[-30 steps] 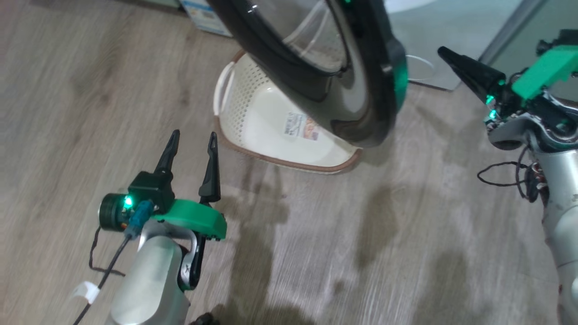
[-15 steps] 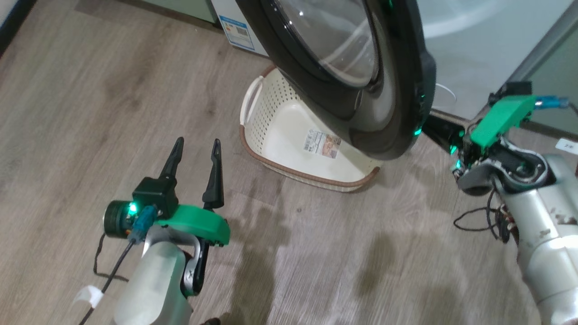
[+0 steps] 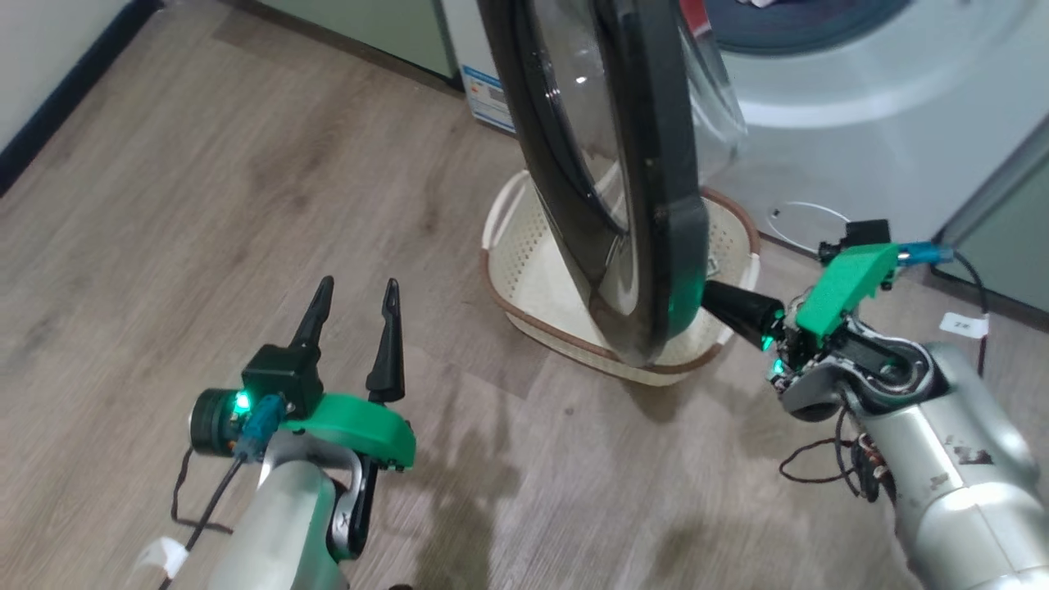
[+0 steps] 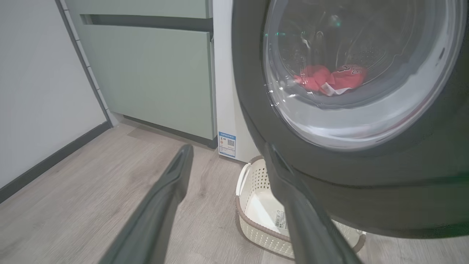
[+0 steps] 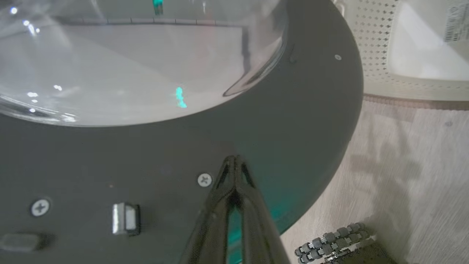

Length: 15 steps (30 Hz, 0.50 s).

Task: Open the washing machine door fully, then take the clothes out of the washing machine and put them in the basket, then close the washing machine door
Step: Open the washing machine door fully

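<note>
Two grippers in play, and only one is working. On the near left, the left gripper hangs above the floor, fingers spread wide with nothing between them, well apart from everything else. Next along, the basket sits on the floor in front of the machine, with no garment in the part that shows. The washing machine door stands edge-on right over it, roughly halfway through its swing by the look of it. So the step in hand is the opening, and it is not done. On the door's right side comes the right gripper, fingers pressed together into a single point and carrying nothing. That point touches the dark inner rim low on the door, just beside a screw and below the glass bowl. Far right stands the washing machine, with the clothes lying red inside it, seen through the glass from the left wrist.

How to do this well? Probably a steady push to the left, the tip following the door's arc rather than driving straight, since that glossy rim could let a narrow point skid. Staying on the rim and off the glass looks wise. The left gripper may sit near the door's path, so it might have to give way. And the door has to clear the basket's mouth before any garment can drop in.
</note>
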Motion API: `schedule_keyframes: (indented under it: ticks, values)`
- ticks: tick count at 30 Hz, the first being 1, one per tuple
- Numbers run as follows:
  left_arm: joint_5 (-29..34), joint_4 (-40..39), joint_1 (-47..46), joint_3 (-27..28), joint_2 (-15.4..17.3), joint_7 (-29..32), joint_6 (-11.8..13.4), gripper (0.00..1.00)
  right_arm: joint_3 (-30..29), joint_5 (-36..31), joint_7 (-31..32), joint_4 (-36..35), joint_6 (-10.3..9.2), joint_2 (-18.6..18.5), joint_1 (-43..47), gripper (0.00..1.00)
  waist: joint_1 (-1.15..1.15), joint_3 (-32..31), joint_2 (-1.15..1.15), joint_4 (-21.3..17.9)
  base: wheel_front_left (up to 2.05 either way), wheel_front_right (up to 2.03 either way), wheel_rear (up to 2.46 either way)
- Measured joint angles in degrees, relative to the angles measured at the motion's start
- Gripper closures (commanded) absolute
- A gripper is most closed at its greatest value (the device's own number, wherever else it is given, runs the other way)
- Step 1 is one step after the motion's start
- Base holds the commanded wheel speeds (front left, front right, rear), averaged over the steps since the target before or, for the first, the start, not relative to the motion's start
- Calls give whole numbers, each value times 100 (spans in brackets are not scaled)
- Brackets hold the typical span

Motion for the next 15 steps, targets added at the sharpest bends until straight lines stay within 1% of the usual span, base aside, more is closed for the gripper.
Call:
schedule_keyframes:
  ticks: [4,7,8,15]
  values:
    - [0,8,-1,-75,1,0,-45,0,68,0,1,-13,0,76,57,100,0,-65,0,211,0,0,0]
    - [-8,8,-1,-143,1,0,-26,0,143,-1,20,3,0,141,97,100,0,-101,0,372,0,0,0]
    - [-8,2,-1,-142,5,0,14,0,178,-1,53,9,0,175,96,100,0,-107,0,400,0,0,0]
    - [-9,-35,-1,-145,7,0,67,0,513,-1,194,59,0,458,96,100,0,-107,0,430,0,0,0]
